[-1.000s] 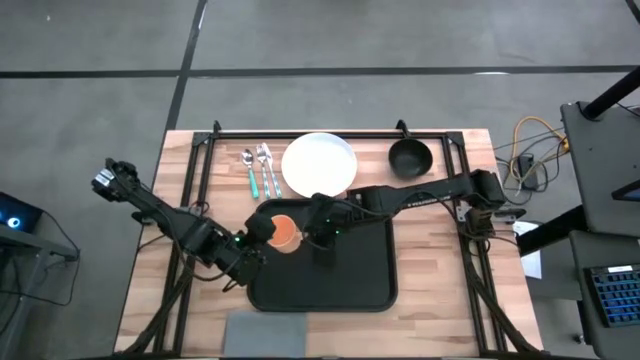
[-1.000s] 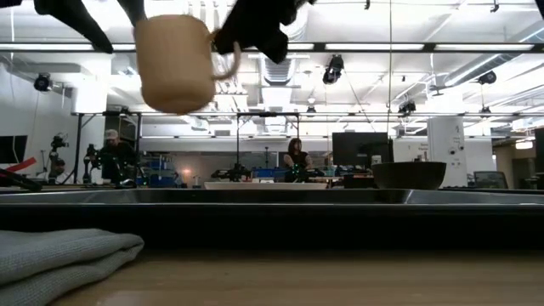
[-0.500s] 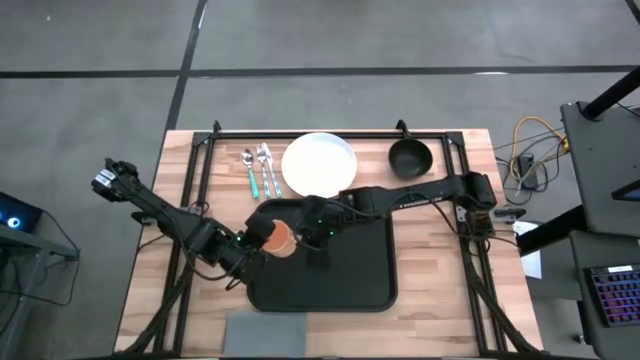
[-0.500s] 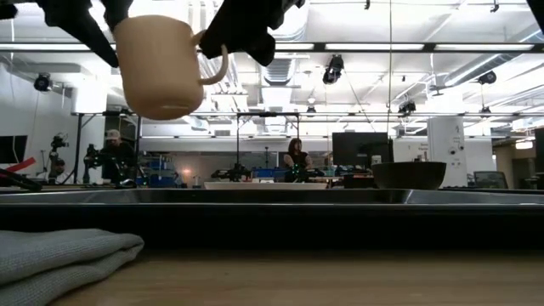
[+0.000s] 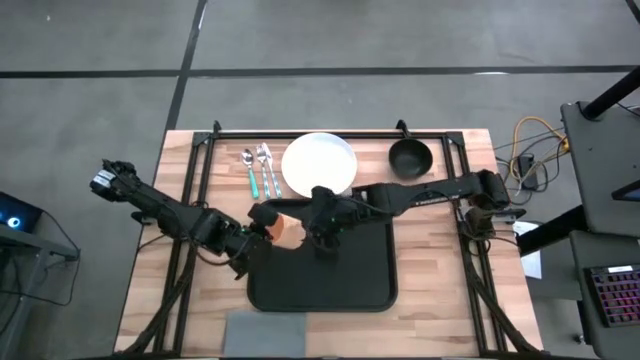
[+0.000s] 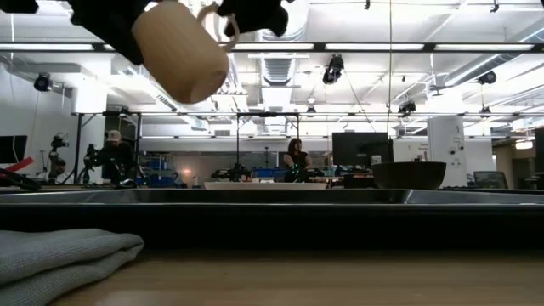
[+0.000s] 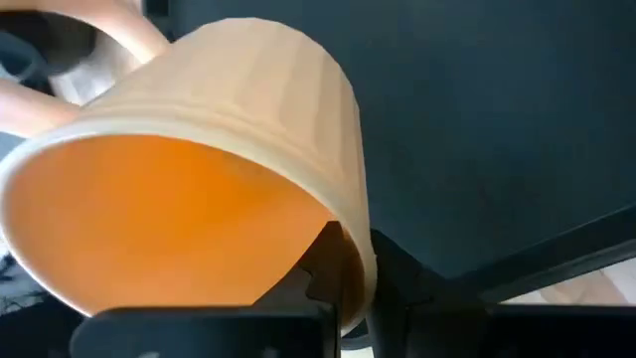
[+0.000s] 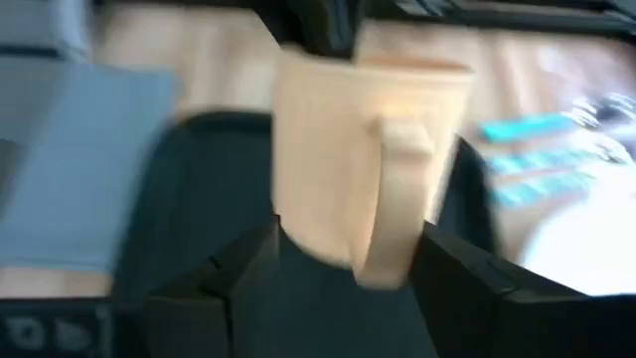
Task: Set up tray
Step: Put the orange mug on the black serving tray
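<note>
A beige mug (image 5: 283,229) with an orange inside hangs tilted above the upper-left corner of the black tray (image 5: 340,280), which lies on the wooden tabletop (image 5: 440,300) at about 6 o'clock from the white plate (image 5: 319,164). The left gripper (image 5: 262,229) has its jaws clamped on the mug's rim, one inside and one outside the wall, as the left wrist view shows (image 7: 248,199). The right gripper (image 5: 318,222) sits at the mug's 3 o'clock side, its jaws spread apart on either side of the handle (image 8: 388,199) without pinching it. In the low view the mug (image 6: 180,51) is well clear of the tray's rim (image 6: 280,197), leaning with its handle uppermost. A spoon (image 5: 249,168) and a fork (image 5: 266,165) with teal handles lie at the plate's 9 o'clock, a black bowl (image 5: 409,157) at its 3 o'clock. A folded grey napkin (image 5: 265,335) rests just at the tray's 7 o'clock.
</note>
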Tool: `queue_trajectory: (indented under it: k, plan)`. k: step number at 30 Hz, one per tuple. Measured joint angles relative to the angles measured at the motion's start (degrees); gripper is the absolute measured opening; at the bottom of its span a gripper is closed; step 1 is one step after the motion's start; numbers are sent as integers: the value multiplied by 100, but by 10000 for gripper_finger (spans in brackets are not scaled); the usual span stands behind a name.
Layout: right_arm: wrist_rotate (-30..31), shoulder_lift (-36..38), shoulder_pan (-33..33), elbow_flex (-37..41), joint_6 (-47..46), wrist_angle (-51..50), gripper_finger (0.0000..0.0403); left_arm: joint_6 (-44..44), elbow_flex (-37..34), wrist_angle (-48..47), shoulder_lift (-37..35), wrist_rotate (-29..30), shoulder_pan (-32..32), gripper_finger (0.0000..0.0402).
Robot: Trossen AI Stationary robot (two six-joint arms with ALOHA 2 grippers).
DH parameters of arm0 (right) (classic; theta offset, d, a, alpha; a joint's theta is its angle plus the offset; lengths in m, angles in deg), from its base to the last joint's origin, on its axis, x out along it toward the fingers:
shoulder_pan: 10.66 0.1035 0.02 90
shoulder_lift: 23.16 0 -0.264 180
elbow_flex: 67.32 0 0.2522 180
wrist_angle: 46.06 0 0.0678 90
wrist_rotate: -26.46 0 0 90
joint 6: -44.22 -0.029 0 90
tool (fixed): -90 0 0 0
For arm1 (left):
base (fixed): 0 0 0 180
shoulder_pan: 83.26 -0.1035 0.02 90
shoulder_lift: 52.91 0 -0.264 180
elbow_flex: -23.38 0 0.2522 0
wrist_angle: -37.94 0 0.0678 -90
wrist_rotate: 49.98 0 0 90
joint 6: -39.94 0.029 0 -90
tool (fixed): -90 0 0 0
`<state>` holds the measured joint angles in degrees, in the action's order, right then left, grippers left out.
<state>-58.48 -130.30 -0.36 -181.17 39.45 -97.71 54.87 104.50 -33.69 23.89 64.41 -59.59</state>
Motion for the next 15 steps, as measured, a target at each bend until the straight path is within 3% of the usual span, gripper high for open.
queue_trajectory:
  k: [4,8,15]
  plan:
    - [1438,133,316,0,-193,-611,222,-213,-42,-361,0,-7,-188,1]
    - [1753,289,523,80,-688,-687,227,-780,-37,-860,33,-146,-443,1]
    - [2754,304,1023,896,-1355,-266,224,-1422,-66,-813,190,-997,-1123,1]
